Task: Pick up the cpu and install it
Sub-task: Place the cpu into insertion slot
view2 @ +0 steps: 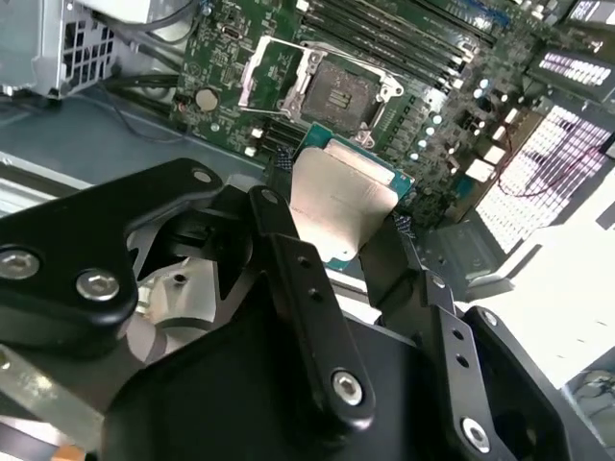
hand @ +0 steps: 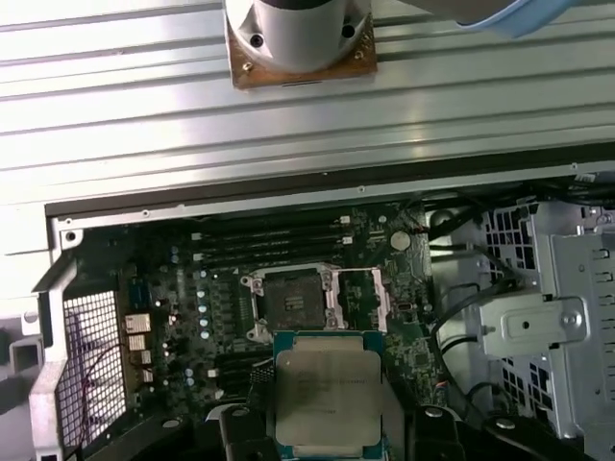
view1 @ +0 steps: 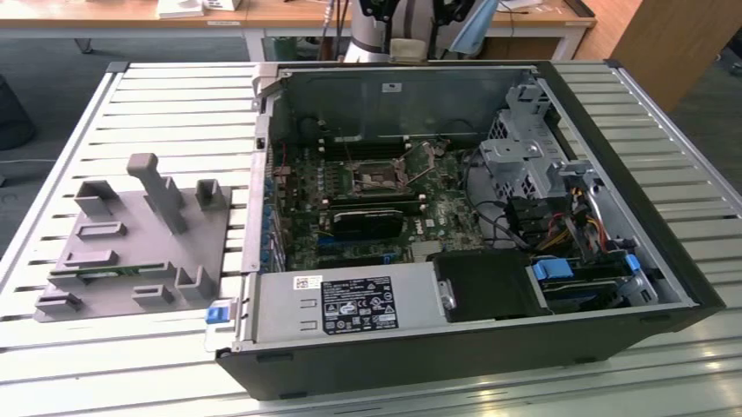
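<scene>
Black two-finger gripper (view2: 327,216) is pinched on the edges of the flat, square, silver-topped cpu (view2: 341,192). The lid faces my camera, so I judge the contacts face the board. It hangs near the open metal-framed socket (view2: 336,91), whose load plate (view2: 274,72) is flipped clear.

Silver-grey cpu (hand: 327,389) with teal-green rim, dark green motherboard (hand: 192,317) beneath the cpu, matte black gripper (view2: 336,226) flanking the cpu, silver ribbed table (hand: 144,125).

Slatted metal desk (view1: 174,113) lies below my claw (view2: 327,226). Well apart from my claw, wooden tables (view1: 290,13) and a wooden cabinet (view1: 679,43) stand on grey carpet floor (view1: 47,61). Light is even.
</scene>
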{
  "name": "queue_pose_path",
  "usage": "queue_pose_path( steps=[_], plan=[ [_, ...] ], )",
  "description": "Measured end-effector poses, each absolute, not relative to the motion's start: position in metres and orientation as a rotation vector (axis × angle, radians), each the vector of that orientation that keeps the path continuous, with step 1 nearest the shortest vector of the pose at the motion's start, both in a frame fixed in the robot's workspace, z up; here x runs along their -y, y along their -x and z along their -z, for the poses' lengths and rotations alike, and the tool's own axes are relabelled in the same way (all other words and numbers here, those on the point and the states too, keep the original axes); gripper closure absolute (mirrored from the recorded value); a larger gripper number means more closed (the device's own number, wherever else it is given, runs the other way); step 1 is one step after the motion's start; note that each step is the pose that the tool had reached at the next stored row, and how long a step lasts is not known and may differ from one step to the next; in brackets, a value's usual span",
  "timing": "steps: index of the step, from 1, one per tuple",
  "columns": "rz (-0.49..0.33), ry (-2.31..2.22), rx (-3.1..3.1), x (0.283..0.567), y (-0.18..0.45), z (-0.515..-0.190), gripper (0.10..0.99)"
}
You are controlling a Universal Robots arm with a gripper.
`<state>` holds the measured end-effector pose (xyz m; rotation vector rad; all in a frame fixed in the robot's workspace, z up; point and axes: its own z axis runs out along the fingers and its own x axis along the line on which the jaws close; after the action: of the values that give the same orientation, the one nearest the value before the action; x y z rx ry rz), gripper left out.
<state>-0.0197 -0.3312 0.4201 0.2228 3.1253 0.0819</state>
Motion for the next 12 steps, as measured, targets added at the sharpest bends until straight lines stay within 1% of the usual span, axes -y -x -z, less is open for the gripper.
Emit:
queue_pose_path(
  steps=[12],
  plan=[
    [-0.080,-0.550,-3.079,0.3311,0.0198,-0.4172,0.553]
  ],
)
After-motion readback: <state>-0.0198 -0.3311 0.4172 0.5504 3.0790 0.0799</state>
